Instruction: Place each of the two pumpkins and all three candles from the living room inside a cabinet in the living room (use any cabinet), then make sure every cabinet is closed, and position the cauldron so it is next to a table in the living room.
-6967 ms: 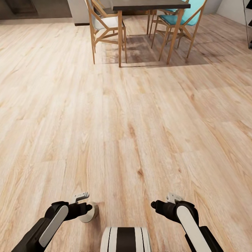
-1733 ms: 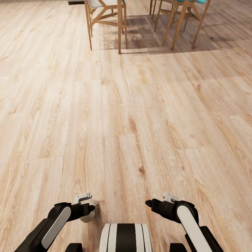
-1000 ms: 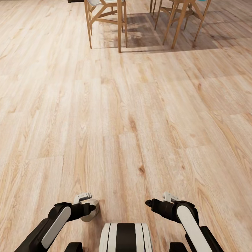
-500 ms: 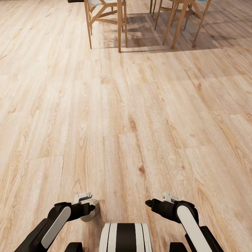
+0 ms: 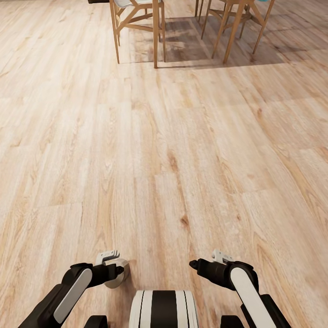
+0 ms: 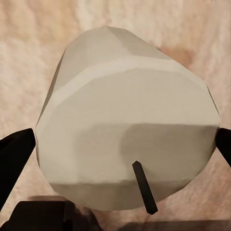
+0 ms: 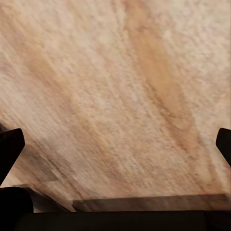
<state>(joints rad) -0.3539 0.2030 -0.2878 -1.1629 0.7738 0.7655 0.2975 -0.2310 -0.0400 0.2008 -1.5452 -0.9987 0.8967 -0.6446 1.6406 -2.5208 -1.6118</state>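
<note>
A pale beige-grey candle (image 5: pixel 116 279) sits low in front of me, with my left gripper (image 5: pixel 119 272) shut on it. In the left wrist view the candle (image 6: pixel 130 120) spans the gap between the dark fingers (image 6: pixel 14 154), and its short black wick points toward the camera. My right gripper (image 5: pixel 193 264) hangs open over bare floor. Its fingertips (image 7: pixel 9 144) stand far apart with nothing between them. The pumpkins, the cabinet and the cauldron are out of view.
Light wood plank floor (image 5: pixel 173 150) stretches ahead. At the far end stand the wooden legs of a table (image 5: pixel 156 36) and of chairs (image 5: pixel 119 32) around it. My own base (image 5: pixel 163 312) shows at the bottom edge.
Since the earliest frame the camera has tilted down, so only the table's legs show. Over the last second nothing has moved.
</note>
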